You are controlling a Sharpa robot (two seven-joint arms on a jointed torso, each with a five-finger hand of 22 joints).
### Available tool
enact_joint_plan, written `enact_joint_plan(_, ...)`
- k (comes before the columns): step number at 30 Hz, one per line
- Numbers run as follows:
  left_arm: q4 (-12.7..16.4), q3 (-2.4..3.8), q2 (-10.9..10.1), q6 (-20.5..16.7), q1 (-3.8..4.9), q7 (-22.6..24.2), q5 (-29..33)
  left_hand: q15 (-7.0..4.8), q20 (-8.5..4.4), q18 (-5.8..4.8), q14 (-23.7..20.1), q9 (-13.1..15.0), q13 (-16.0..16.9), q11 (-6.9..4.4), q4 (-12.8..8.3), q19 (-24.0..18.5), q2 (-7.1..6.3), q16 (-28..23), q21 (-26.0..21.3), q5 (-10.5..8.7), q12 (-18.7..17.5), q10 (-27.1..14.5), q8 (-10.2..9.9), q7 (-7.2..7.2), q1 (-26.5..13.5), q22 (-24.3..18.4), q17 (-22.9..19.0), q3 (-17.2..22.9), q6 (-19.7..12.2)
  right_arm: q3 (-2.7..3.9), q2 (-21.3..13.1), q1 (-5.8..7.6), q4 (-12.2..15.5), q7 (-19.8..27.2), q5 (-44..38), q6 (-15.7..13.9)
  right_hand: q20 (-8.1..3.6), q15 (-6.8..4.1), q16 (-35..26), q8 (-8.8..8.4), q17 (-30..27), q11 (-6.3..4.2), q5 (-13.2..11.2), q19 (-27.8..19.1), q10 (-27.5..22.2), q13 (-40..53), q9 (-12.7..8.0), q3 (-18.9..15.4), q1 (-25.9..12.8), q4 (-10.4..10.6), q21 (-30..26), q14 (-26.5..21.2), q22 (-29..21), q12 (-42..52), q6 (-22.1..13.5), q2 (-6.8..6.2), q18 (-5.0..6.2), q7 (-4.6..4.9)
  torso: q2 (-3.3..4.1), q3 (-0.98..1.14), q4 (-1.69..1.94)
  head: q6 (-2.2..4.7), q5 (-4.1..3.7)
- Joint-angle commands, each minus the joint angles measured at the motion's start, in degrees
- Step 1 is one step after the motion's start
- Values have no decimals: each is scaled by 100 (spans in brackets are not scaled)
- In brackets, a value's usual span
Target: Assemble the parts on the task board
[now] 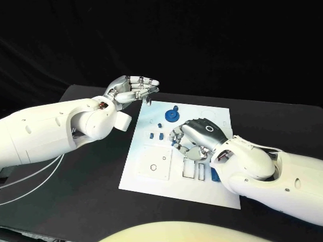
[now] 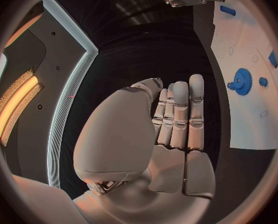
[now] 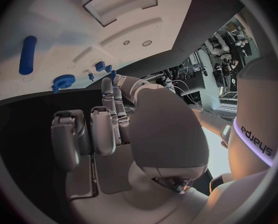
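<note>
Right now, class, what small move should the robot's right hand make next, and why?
Probably lower the right robot hand to set its part down: it hovers over the task board, seemingly holding a small blue part, while the left robot hand is raised off the board's far edge, holding nothing.

From the head we look down on the board [image 1: 205,151]; each wrist camera sits close behind its hand, sharing that board.

Black table [image 1: 74,196] before a dark backdrop [image 1: 205,40].
</note>
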Motion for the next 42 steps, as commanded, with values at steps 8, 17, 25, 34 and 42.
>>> enact_joint_plan(8, 21, 4, 84, -20, 7, 21, 28, 10, -20, 36, -13, -5, 8, -9, -4, -5, -55, -18, -30, 9, 26, -30, -22, 0, -19, -5, -5, 45, -28, -17, 307, -248, -323, 185, -19, -129, -43, -54, -18, 28, -4, -10, -3, 449, 14, 4, 5, -2, -60, -26, 2, 216, 1359, -27, 41, 10, -96, -13, 2, 3, -4, -69, 182)
enact_joint_plan(17, 25, 4, 120, -31, 8, 16, 27, 12, -18, 35, -15, -6, 9, -7, -5, -6, -56, -19, -33, 9, 30, -36, -24, 1, -25, -6, -8, 49, -32, -40, 471, -354, -505, 214, -21, -92, -44, -54, -16, 26, 0, -9, -5, 446, 13, 3, 5, -2, -64, -29, -2, 217, 1357, -31, 38, 9, -95, -12, 0, 6, -8, -112, 251)
enact_joint_plan(25, 26, 4, 137, -17, 9, 3, 27, 12, -18, 35, -15, -6, 9, -7, -5, -6, -56, -19, -33, 9, 30, -36, -24, 1, -25, -6, -8, 49, -32, -50, 571, -470, -626, 227, -26, -64, -44, -54, -21, 22, -11, -7, -11, 440, 11, 2, 5, -3, -76, -30, -14, 215, 1351, -37, 32, 10, -92, -10, 0, 8, -3, -137, 299)
enact_joint_plan(34, 15, 4, 143, -14, 9, -6, 27, 12, -18, 35, -15, -6, 9, -7, -5, -6, -56, -19, -33, 9, 30, -36, -24, 1, -25, -6, -8, 49, -32, -52, 598, -510, -657, 244, -25, 5, -45, -53, -18, 20, -6, -6, -17, 441, 11, 2, 5, -4, -83, -30, -13, 216, 1352, -41, 29, 10, -92, -9, 4, 7, -15, -155, 322)
enact_joint_plan(42, 6, 4, 148, -10, 9, -12, 26, 12, -18, 35, -15, -6, 9, -7, -5, -6, -56, -19, -33, 9, 30, -36, -24, 1, -25, -6, -8, 49, -32, -53, 598, -516, -683, 248, -21, 82, -45, -53, -18, 18, -7, -6, -24, 440, 11, 1, 5, -5, -90, -31, -15, 216, 1351, -44, 27, 10, -92, -9, 0, 11, -5, -164, 323)
